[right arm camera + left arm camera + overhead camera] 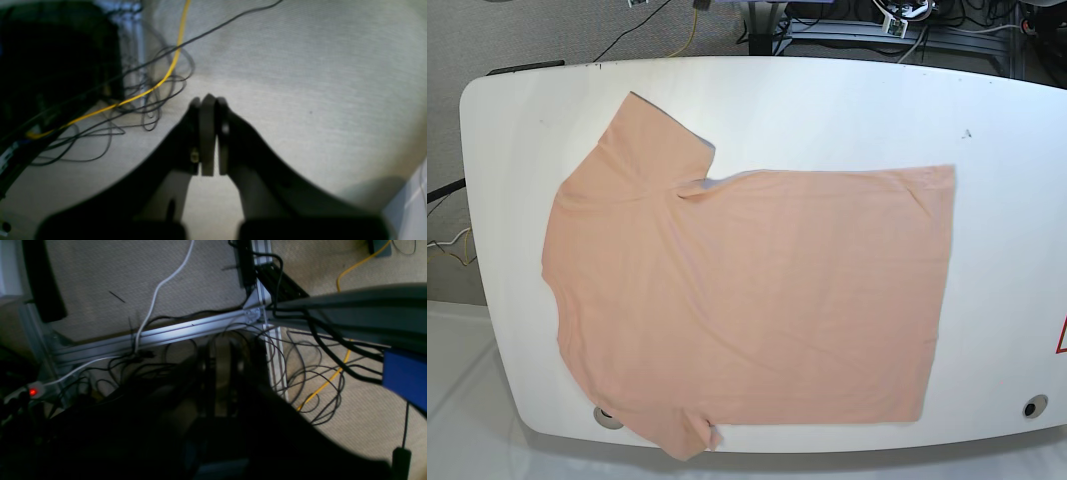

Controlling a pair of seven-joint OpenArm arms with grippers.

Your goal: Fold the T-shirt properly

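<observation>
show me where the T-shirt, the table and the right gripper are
T-shirt point(757, 300): base view, middle of the flat body.
Table point(1007, 200): base view, bare white top beside the hem.
Right gripper point(209, 100): right wrist view, between the shut fingertips.

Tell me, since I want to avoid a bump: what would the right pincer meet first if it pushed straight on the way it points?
Probably bare carpet. In the right wrist view the shut right pincer points at plain floor; the cable tangle with its yellow cable lies off to the side. Depth is unclear.
</observation>
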